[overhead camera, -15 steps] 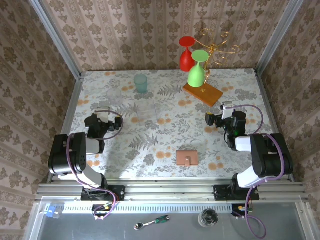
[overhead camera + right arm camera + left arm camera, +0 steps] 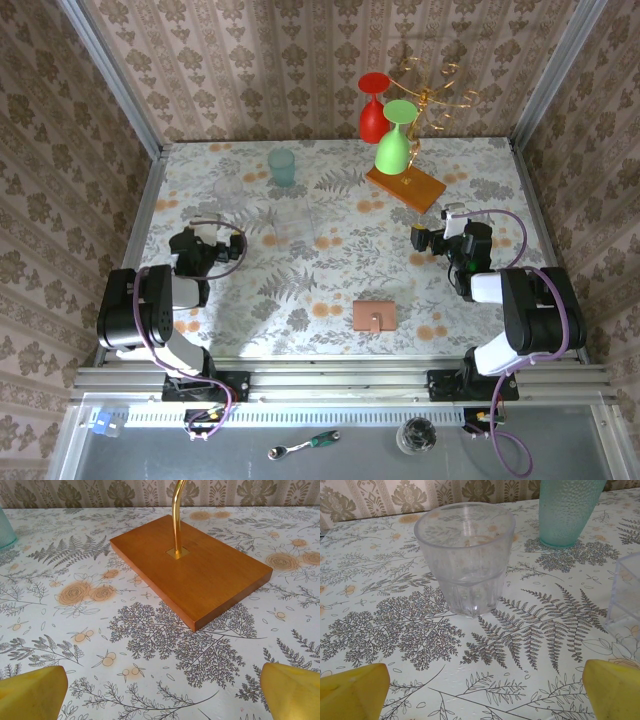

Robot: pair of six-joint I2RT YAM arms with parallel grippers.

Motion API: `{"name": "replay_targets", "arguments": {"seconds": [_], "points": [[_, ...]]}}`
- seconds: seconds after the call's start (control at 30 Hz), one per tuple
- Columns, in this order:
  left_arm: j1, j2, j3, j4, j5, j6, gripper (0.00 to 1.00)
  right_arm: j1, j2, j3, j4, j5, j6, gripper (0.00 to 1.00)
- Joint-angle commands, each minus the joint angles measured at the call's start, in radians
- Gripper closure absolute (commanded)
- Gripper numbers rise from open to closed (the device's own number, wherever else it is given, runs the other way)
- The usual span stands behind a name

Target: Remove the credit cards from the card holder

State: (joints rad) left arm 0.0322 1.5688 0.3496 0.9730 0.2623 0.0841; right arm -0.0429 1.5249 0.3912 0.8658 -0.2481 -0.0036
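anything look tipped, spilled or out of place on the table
Nothing stands out: the card holder lies flat and closed, the clear cup and teal cup stand upright, and no spill shows.

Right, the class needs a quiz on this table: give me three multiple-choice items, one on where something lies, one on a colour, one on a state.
1. Where does the card holder lie?
A) on the wooden base
B) on the table, near its front edge
C) inside the clear tumbler

2. What colour is the cup at the back left?
A) red
B) orange
C) teal

3. What state is the card holder in?
A) closed, lying flat
B) open, cards spread out
C) standing on edge

Answers:
1 B, it rests on the flowered cloth, low in the top view.
2 C, its ribbed wall is blue-green.
3 A, its strap tab lies over the cover and no cards show.
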Motion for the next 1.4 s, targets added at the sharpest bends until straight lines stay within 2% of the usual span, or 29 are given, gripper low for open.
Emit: {"name": "replay_targets", "arguments": {"seconds": [0.0, 0.43, 0.6, 0.8, 0.87, 1.0, 1.17, 1.37], "points": [[0.002, -0.011, 0.012, 0.006, 0.02, 0.019, 0.0, 0.006, 0.0, -0.009, 0.032, -0.01, -0.016, 0.0], [0.021, -0.008, 0.019, -0.004, 0.019, -0.003, 0.0, 0.006, 0.004, -0.003, 0.027, 0.038, 0.004, 0.0], [0.003, -0.012, 0.017, -0.005, -0.017, 0.005, 0.0, 0.006, 0.001, -0.007, 0.031, 0.041, 0.002, 0.0], [-0.03, -0.054, 0.007, -0.025, -0.094, 0.022, 0.0, 0.017, -0.035, 0.022, -0.052, 0.059, -0.004, 0.0], [-0.034, -0.079, 0.016, -0.063, -0.112, 0.021, 0.0, 0.018, -0.045, 0.025, -0.063, 0.059, -0.006, 0.0], [-0.058, -0.14, 0.04, -0.158, -0.162, 0.031, 0.0, 0.018, -0.109, 0.083, -0.221, 0.058, -0.006, 0.0], [-0.125, -0.214, 0.108, -0.348, -0.289, 0.055, 0.0, 0.027, -0.195, 0.106, -0.337, 0.064, 0.001, 0.0], [-0.198, -0.259, 0.199, -0.544, -0.373, 0.013, 0.0, 0.067, -0.31, 0.152, -0.543, 0.086, 0.034, 0.0]]}}
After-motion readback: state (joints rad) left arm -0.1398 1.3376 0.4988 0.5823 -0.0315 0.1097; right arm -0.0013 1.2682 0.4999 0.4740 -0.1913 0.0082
